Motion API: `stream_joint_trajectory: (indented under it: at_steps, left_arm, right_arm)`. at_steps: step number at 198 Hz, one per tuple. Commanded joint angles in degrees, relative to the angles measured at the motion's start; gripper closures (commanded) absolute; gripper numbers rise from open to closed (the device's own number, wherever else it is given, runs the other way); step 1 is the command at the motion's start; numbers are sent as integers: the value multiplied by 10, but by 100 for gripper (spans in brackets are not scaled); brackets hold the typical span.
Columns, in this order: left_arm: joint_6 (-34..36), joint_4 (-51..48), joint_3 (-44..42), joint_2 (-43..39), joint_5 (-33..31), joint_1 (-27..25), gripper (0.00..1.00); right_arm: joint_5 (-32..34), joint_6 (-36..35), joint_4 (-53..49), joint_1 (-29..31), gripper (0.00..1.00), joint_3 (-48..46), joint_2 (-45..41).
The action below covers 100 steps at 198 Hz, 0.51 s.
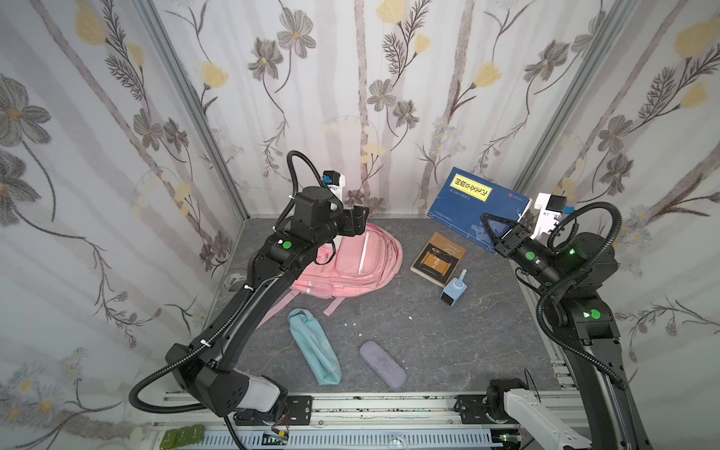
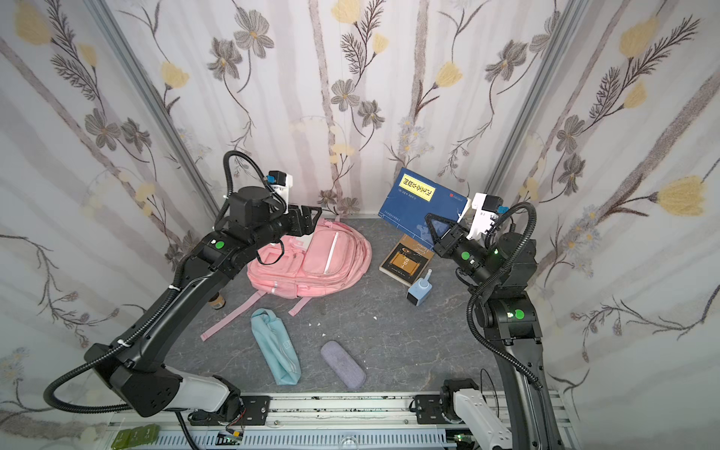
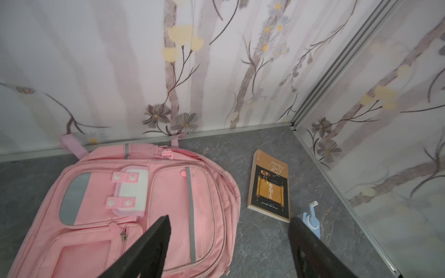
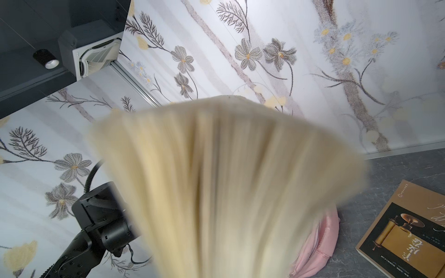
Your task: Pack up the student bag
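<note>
Looking down in both top views on flowered wallpaper (image 1: 350, 97) boxing in a grey marbled tabletop (image 1: 428, 343). Finding the student bag (image 1: 350, 265) lying flat at eleven o'clock, pockets up, with the left gripper (image 1: 360, 218) hanging over its far end, spread wide, carrying nothing. Seeing the right gripper (image 1: 489, 224) pinching a blue book (image 1: 467, 198) aloft at one o'clock. Noting a teal pouch (image 1: 313, 346) at seven, a brown book (image 1: 438, 257) lying at one, a purple case (image 1: 383, 364) at six, a small blue device (image 1: 454, 290) at three. Getting plainly from the left wrist view the bag's white snap patch (image 3: 134, 190); only from the right wrist view the book's fanning cream pages (image 4: 228, 180) and a ceiling unit (image 4: 96, 55).
</note>
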Motion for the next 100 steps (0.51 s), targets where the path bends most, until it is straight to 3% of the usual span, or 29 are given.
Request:
stream_joint_trajectory:
  at_steps: [1,100]
  left_arm:
    - [-25,-37,4,21,-35,0,21]
    - [-31,-150,57,156,-12,-23,25]
  right_arm:
    - [-7,-5,2,-1,100,3,0]
    - [-48,12,2,-1,100,-10,32]
